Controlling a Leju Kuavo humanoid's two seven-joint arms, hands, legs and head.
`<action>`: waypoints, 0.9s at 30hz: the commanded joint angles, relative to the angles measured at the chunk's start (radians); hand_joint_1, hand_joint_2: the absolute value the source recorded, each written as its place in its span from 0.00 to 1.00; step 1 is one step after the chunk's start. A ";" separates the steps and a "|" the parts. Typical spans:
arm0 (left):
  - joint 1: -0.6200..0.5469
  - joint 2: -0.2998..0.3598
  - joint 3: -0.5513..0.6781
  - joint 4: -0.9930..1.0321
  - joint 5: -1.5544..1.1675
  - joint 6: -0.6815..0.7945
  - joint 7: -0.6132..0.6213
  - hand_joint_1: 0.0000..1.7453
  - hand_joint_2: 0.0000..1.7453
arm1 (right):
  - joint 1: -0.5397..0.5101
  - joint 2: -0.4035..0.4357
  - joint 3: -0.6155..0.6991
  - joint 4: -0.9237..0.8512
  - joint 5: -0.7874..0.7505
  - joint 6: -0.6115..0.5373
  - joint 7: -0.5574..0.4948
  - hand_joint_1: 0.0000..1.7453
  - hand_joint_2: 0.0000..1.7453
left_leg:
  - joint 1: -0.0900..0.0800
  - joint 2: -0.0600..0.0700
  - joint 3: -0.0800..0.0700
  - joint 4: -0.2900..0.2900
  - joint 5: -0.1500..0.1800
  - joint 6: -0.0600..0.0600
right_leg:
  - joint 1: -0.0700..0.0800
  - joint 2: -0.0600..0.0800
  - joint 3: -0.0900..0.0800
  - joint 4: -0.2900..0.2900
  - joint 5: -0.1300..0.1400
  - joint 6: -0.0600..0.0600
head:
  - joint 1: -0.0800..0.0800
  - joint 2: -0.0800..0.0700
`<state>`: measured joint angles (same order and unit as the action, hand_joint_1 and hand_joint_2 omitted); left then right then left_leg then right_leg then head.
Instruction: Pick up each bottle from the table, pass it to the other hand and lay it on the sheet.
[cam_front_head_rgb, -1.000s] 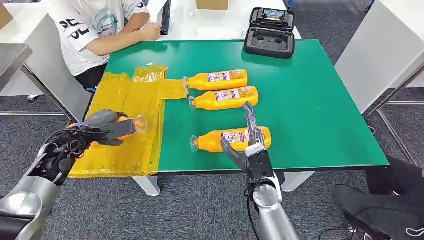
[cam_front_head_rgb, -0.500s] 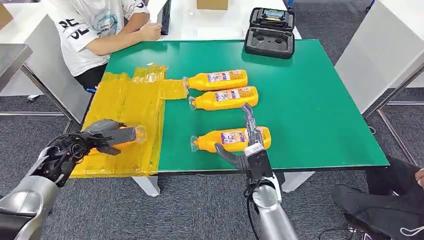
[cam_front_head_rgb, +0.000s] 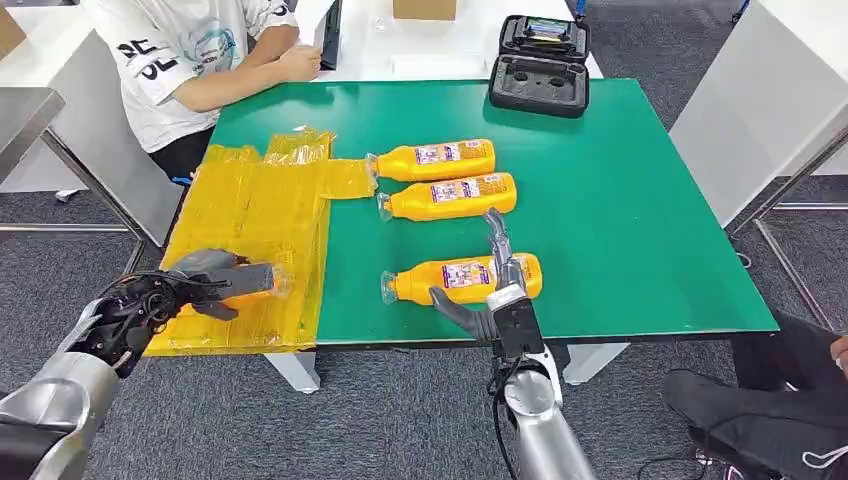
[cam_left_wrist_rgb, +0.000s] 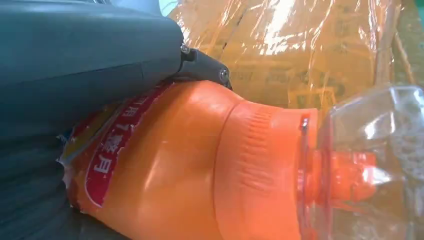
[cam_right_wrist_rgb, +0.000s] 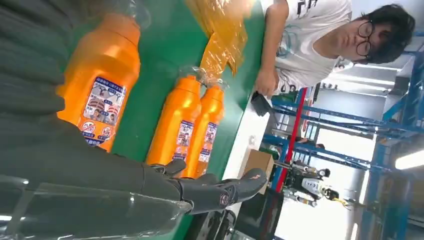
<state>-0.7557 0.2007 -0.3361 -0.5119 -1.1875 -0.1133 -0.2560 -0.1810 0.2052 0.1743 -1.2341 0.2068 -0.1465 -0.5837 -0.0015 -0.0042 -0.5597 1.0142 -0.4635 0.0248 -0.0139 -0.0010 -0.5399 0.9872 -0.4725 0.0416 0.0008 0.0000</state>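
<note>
On yellow crinkly plastic sheet, L hand grips orange plastic bottle; R hand, fingers spread, empty, over nearest of 3 bottles.

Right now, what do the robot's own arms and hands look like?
Both arms are silver, rounded metal segments with loose black cables running along them toward the wrists. The left hand is dark grey with a smooth grey cover on its back. The right hand sits on a boxy black wrist block, with a thick grey thumb and slim, darker jointed fingers.
</note>
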 joint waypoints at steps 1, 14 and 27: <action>-0.073 -0.009 -0.038 0.088 -0.007 -0.047 -0.011 0.98 1.00 | -0.046 -0.003 0.007 0.068 -0.002 -0.005 0.011 0.00 1.00 | 0.002 0.000 -0.001 0.001 0.000 -0.001 | 0.002 -0.001 -0.001 0.000 0.001 -0.002 | 0.000 0.000; -0.072 0.025 -0.096 0.093 -0.009 -0.143 -0.141 0.00 1.00 | -0.060 0.000 0.010 0.106 -0.012 -0.009 0.019 0.00 1.00 | 0.002 0.001 -0.001 0.001 0.000 -0.001 | 0.002 0.001 -0.001 0.001 0.001 -0.002 | 0.000 0.000; -0.047 0.030 -0.097 0.073 0.014 -0.134 -0.162 0.00 1.00 | -0.053 0.004 0.014 0.109 -0.023 -0.024 0.031 0.00 1.00 | 0.001 0.001 0.000 0.000 0.000 -0.001 | 0.001 0.001 0.000 0.000 0.001 -0.001 | 0.000 0.000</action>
<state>-0.7777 0.2136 -0.3834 -0.4791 -1.1864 -0.2411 -0.3933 -0.1931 0.2121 0.1759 -1.1883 0.1934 -0.1595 -0.5665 -0.0015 -0.0047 -0.5598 1.0142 -0.4634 0.0248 -0.0140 -0.0012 -0.5394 0.9875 -0.4725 0.0416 0.0008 0.0000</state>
